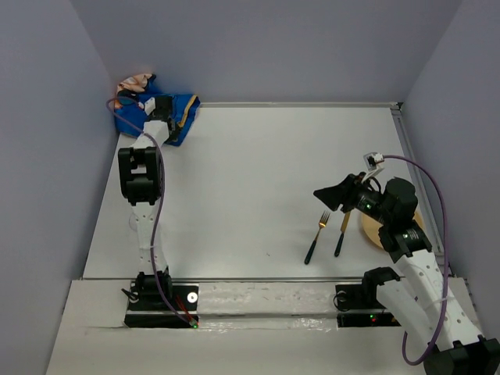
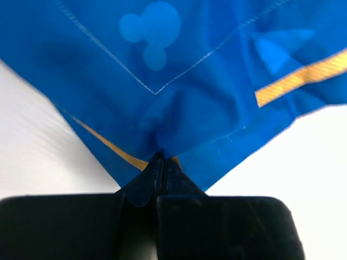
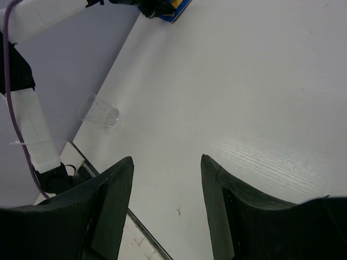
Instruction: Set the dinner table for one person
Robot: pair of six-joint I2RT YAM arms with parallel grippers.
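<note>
Left gripper [image 2: 161,158], fingers pressed together, pinches a fold of the blue cartoon-printed cloth mat [image 2: 162,70], bunched at the far left corner of the white dinner table [image 1: 258,180]. Dragging it low and slowly toward the fork [image 1: 316,237] should probably keep it flat. Right gripper [image 3: 165,189] hovers spread, empty.

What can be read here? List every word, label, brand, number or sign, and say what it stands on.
No legible text in any view.
blue cloth mat: only a pale three-circle cartoon shape and stitched lines, no letters.
white block at the right wrist: any marking is too small to read.
clear cup: no print visible.
</note>
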